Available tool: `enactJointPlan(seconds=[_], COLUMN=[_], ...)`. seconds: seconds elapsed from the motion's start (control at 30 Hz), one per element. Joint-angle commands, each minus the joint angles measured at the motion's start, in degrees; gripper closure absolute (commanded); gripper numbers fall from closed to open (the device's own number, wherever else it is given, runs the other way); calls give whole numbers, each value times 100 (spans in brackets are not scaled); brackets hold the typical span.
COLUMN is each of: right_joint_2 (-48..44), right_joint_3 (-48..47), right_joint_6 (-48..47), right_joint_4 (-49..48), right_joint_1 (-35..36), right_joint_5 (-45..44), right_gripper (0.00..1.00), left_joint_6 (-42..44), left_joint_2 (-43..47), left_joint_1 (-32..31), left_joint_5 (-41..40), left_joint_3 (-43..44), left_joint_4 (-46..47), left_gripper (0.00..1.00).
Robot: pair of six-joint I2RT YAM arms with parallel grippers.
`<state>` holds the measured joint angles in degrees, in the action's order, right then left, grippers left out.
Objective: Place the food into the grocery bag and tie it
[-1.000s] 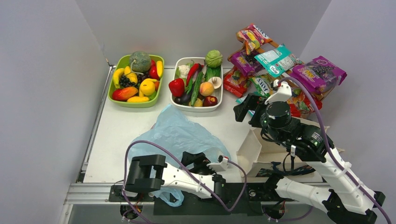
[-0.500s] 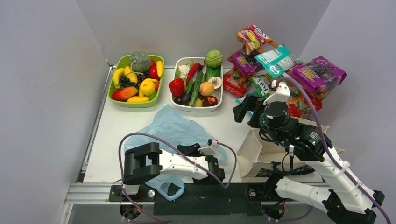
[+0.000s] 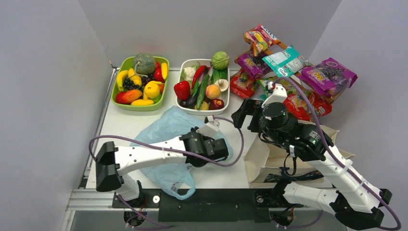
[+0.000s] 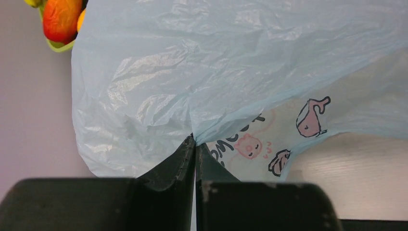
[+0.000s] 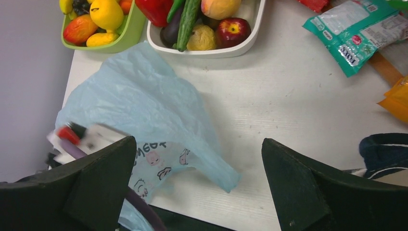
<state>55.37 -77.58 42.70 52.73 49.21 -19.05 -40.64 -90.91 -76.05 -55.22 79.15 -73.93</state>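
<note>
The light-blue grocery bag point(image 3: 166, 130) lies crumpled on the white table in front of the two trays. My left gripper point(image 4: 195, 140) is shut on the grocery bag, pinching a fold of film beside its printed cartoon marks point(image 4: 250, 144). In the top view that gripper point(image 3: 208, 148) sits over the bag's right side. The bag's loose end point(image 5: 226, 175) trails on the table near its front edge; my right gripper point(image 5: 198, 140) hangs open and holds nothing. The food is toy fruit in a green tray point(image 3: 118, 102), vegetables in a white tray point(image 3: 226, 103), and snack packets point(image 3: 288, 67).
A beige canvas tote point(image 3: 262, 154) with dark straps stands under the right arm. A teal packet point(image 5: 356, 33) lies on the table near the white tray point(image 5: 252, 26). Grey walls close in the left, back and right sides.
My left gripper has shut on the bag and its arm has swung forward, drawing the film up. The right arm has shifted a little to the left, still open.
</note>
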Motion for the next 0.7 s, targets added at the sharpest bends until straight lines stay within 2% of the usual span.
enactJointPlan(seconds=[0.0,0.1,0.33,0.5,0.67], right_joint_2=[107,209,423,605,715], right_joint_3=[-193,-182,138,503,1021], right_joint_6=[186,148,-124,-477,-569], right_joint_4=[-292,-356,-585,-861,-1090], right_joint_1=[235,443,640,740,842], right_joint_5=[99,90,338,844,973], right_gripper=[1,1,1,1,1], left_joint_6=[543,678,800,868,913], left_joint_2=[650,955,1261,1265,1358], left_joint_1=[544,886,1228,1312,1402], left_joint_5=[1078,1708,2376,2483,2756], left_joint_3=[624,722,1053,1291,1281], left_joint_4=[290,392,220,-2,46], left_gripper=[100,100,100,100,100])
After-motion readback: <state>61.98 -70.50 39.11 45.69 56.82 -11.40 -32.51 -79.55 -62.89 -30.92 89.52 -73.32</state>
